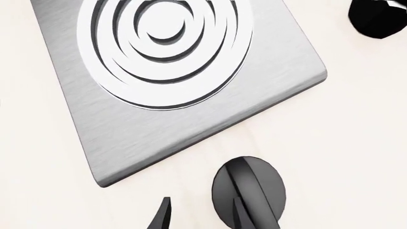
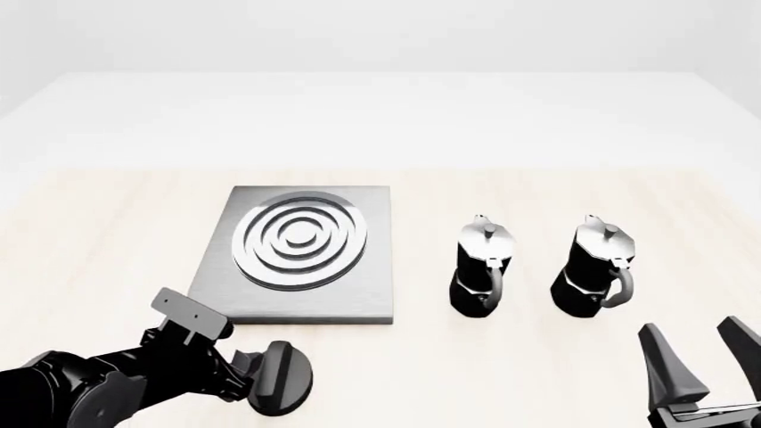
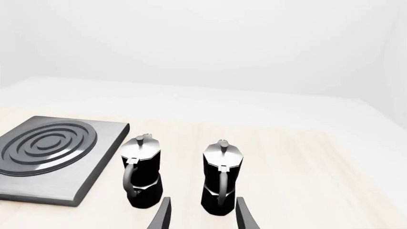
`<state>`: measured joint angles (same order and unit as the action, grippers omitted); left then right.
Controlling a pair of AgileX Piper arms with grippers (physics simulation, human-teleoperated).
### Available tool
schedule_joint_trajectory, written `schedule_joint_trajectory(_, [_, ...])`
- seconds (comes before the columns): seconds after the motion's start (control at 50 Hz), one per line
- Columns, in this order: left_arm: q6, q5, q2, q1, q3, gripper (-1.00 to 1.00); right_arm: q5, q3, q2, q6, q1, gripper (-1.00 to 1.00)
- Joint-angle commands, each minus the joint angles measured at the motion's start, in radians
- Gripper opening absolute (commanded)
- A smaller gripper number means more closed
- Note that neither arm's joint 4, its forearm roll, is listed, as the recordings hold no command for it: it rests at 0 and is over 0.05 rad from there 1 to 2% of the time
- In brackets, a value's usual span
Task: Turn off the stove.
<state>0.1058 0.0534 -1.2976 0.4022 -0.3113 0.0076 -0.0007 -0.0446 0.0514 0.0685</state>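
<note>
I am holding my left gripper, jaws parted, at the left side of the knob [image 2: 282, 378] just near of the stove [image 2: 303, 308], risking slipping off its raised bar; my right gripper [image 2: 701, 366] is idling, spread.

We see a simulated tabletop set up like a bare kitchen corner, not a real room. A pale wood-grain table [image 2: 95, 259] runs to a plain white backdrop with no walls, cupboards or windows that we can make out. The kitchen feel comes only from the props: a flat grey stove [image 2: 303, 308] with silver rings at left centre, and two black-and-silver moka pots [image 2: 483, 267] [image 2: 593, 267] standing to its right. Flat lighting and clean, textureless surfaces mark it as a render.
</note>
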Motion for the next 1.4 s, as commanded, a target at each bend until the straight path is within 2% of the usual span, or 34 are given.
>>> schedule_joint_trajectory(0.02, [0.03,-0.048,-0.012,-0.022,-0.026,1.0,-0.001,0.0,-0.001,0.001,0.001,1.0])
schedule_joint_trajectory(0.22, [0.108,-0.145,0.065,-0.085,-0.087,1.0,0.006,0.0,0.006,0.001,0.001,1.0])
schedule_joint_trajectory(0.58, [0.174,-0.363,0.283,-0.179,-0.157,1.0,0.003,0.0,0.002,0.002,0.007,1.0])
schedule_joint_trajectory(0.72, [0.187,-0.435,0.367,-0.212,-0.156,1.0,-0.006,0.0,-0.006,0.003,0.009,1.0])
schedule_joint_trajectory(0.88, [0.204,-0.557,0.483,-0.262,-0.201,1.0,-0.011,0.0,-0.011,0.01,0.015,1.0])
schedule_joint_trajectory(1.08, [0.208,-0.61,0.54,-0.289,-0.225,1.0,-0.001,0.0,-0.002,0.013,0.022,1.0])
schedule_joint_trajectory(1.4, [0.223,-0.705,0.623,-0.405,-0.342,1.0,-0.003,0.0,-0.003,0.007,0.02,1.0])
